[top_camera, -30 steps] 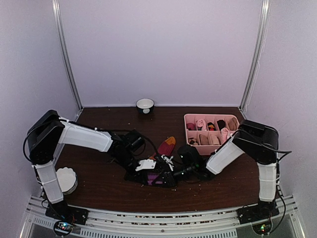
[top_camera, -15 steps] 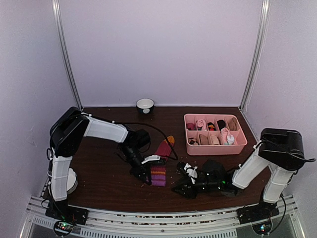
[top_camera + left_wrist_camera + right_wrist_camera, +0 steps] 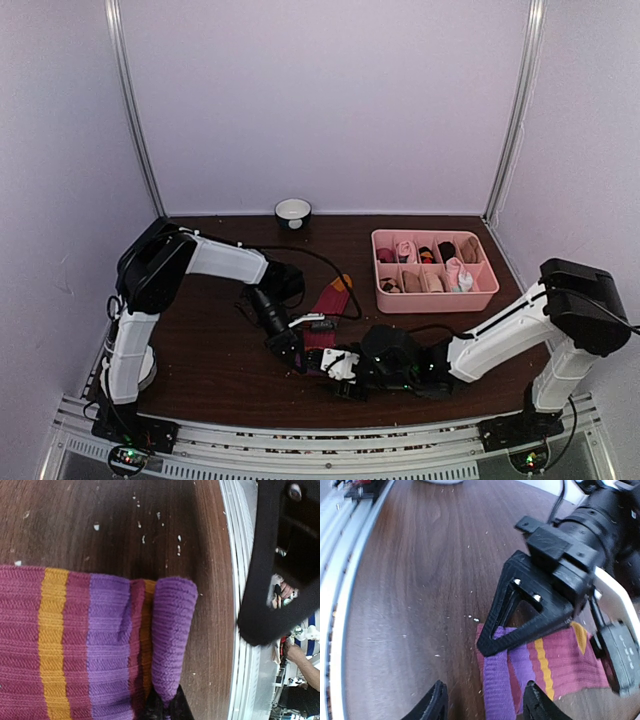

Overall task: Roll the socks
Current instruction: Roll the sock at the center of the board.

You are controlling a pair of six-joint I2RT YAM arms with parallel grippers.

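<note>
From above, the dark brown wooden table [image 3: 210,370] carries a dark red knitted sock with purple and orange stripes [image 3: 326,308]. It lies flat near the middle, its orange toe pointing toward the back wall. The left hand [image 3: 292,350] is down at the sock's near end, and the right hand [image 3: 335,365] sits just beside it, also low at that end. A pink plastic divided tray [image 3: 480,298] holding small rolled socks stands to the right. A small white bowl with a dark rim [image 3: 293,211] stands at the back edge, well apart from the sock. A white round ribbed object [image 3: 140,365] sits by the left arm's base.

In the left wrist view, the sock [image 3: 65,645] fills the lower left. Its purple cuff [image 3: 170,630] is folded over into a thick ridge. The left hand [image 3: 162,711] is pinched tight on the bottom of that ridge. A black part of the other arm [image 3: 265,595] hangs over the table's metal edge rail [image 3: 240,645].

In the right wrist view, the right hand [image 3: 485,706] has its two black fingers [image 3: 436,705] spread about halfway and grips nothing. The purple cuff [image 3: 497,685] lies on the table between and just ahead of them. The left hand's black triangular finger [image 3: 495,641] presses on the cuff's far edge.
</note>
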